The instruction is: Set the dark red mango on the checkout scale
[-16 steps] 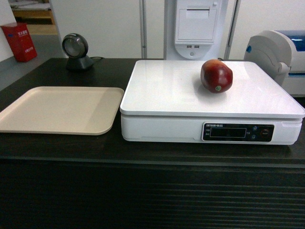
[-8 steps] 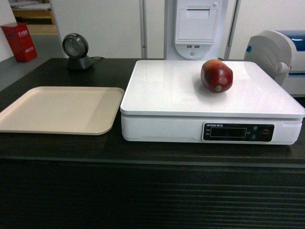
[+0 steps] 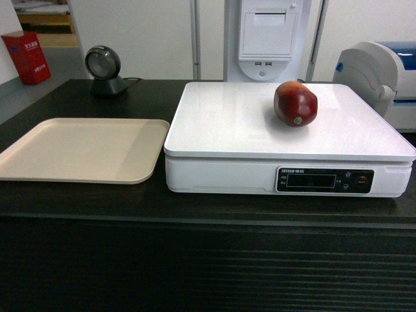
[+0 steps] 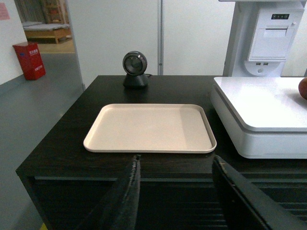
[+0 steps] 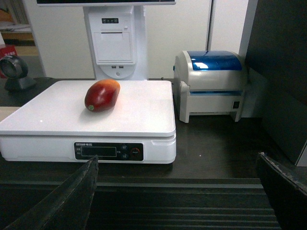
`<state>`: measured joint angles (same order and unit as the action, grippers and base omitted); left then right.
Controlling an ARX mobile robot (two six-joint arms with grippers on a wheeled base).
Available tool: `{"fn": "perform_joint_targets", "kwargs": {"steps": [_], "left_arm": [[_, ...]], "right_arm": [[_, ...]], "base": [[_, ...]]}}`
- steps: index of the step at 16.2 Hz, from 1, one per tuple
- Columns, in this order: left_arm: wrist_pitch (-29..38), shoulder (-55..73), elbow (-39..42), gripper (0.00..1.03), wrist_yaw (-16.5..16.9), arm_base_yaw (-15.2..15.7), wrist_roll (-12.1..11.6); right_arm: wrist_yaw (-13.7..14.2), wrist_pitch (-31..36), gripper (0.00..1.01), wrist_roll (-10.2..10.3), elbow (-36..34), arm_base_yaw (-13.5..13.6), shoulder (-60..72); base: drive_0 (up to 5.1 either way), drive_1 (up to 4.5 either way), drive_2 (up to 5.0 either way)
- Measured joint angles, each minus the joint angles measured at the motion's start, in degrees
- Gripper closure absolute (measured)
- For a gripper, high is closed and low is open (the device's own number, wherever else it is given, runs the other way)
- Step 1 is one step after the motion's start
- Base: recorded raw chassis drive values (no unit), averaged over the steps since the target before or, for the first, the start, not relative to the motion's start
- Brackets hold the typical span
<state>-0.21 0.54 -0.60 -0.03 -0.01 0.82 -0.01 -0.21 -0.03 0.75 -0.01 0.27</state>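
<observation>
dark red mango (image 3: pixel 296 103) on scale (image 3: pixel 247 140), beige tray (image 3: pixel 81 149) beside.

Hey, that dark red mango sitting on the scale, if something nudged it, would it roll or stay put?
The dark red mango would probably roll: it is rounded and lies on its side on the scale, whose flat white top has no raised rim. Its glossy skin suggests it may be slippery to grip. From the right wrist view it looks elongated, so it would likely wobble rather than roll straight.

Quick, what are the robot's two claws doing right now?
Left gripper: open, holding nothing.
Right gripper: open, holding nothing; the glossy dark red mango lies on the white square scale.
</observation>
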Motion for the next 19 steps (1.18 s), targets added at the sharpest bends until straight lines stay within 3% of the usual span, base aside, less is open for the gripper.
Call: {"fn": "perform_joint_targets", "kwargs": {"steps": [5, 19], "left_arm": [[0.0, 0.0, 0.0, 0.03, -0.02, 0.0, -0.04], [0.0, 0.0, 0.0, 0.05, 0.0, 0.0, -0.07]], "right_arm": [[0.0, 0.0, 0.03, 0.0, 0.0, 0.0, 0.0], [0.0, 0.0, 0.03, 0.0, 0.0, 0.0, 0.0]], "base": [[0.0, 0.0, 0.0], [0.0, 0.0, 0.0]]}}
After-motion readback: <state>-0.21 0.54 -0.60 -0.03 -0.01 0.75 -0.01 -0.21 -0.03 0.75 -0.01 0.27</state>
